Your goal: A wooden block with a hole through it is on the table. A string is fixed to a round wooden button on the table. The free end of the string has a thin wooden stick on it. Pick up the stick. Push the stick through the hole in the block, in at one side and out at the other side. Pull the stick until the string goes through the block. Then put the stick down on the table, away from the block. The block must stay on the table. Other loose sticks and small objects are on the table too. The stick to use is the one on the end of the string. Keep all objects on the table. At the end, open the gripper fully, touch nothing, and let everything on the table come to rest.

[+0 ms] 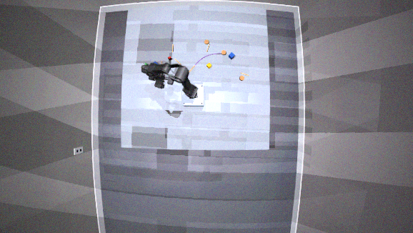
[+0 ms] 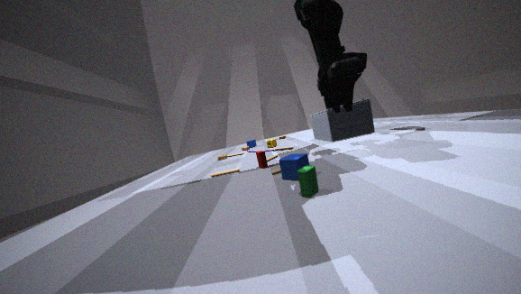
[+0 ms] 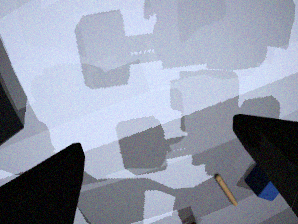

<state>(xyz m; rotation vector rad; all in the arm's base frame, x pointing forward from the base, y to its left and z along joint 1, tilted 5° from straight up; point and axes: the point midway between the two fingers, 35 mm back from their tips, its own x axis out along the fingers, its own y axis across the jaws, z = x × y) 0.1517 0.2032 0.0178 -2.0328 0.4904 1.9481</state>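
Above the bench (image 1: 232,125) (image 2: 180,261) (image 3: 50,100), the tool (image 3: 160,136) is released and empty. The purple string (image 1: 207,56) ends in its stick (image 1: 192,68) (image 2: 284,148), toward the bench's upper edge in the top view; best straddle it squarely before closing.

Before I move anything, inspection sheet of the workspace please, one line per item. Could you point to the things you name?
Surface: pale tabletop (image 1: 232,125) (image 2: 180,252) (image 3: 100,115), patchy shadows.
Job's things: purple string (image 1: 205,57) runs from a round button (image 1: 224,52) to a thin stick (image 1: 191,68); not threaded through any block. Which block has the hole: cannot tell.
Clutter: red piece (image 1: 169,58) (image 2: 261,160), green piece (image 1: 146,64) (image 2: 308,181), yellow block (image 1: 209,66) (image 2: 271,143), two blue blocks, loose sticks, more round buttons.
Gripper: gripper (image 3: 160,136) open, nothing between the fingers.
Cables: nothing seen.
Surroundings: grey walls; a two-hole wall plate (image 1: 78,151) left of the table in the top view.
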